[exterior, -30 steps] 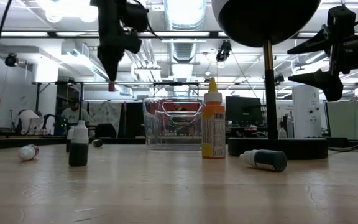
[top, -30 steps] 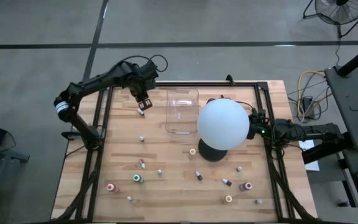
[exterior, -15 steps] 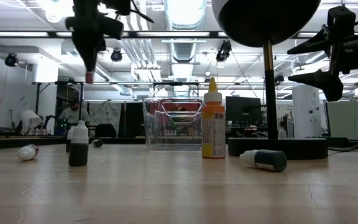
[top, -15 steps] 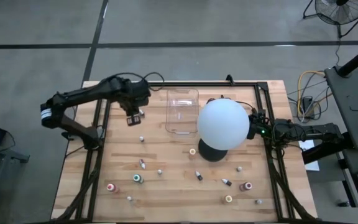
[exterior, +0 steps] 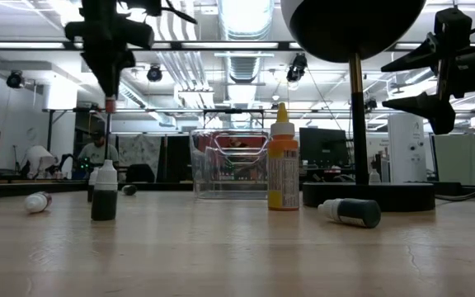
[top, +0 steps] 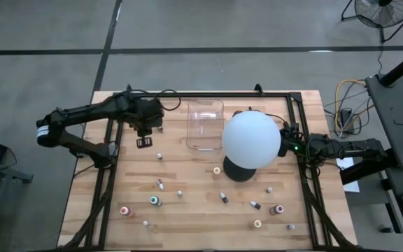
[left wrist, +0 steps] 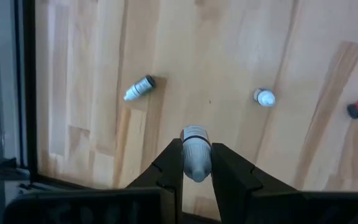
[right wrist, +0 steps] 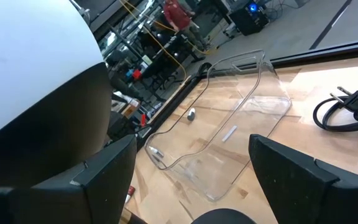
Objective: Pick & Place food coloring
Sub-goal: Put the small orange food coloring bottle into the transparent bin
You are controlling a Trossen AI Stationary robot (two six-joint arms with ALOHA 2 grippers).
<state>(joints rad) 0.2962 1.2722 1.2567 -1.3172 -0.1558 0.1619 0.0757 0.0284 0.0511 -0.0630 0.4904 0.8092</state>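
Left gripper (left wrist: 196, 163) clamped above table; right gripper (right wrist: 191, 168) spread wide.

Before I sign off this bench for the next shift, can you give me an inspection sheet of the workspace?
Surface: wooden table, black frame rails.
Job's things: small bottles scattered over the near half; clear tray looks empty.
Clutter: white globe lamp beside the tray.
Grippers: left gripper shut on a white-capped bottle above the table; right gripper open behind the lamp.
Cables: black cable on the table; yellow cord on the floor.
Surroundings: people at desks, floor fan.
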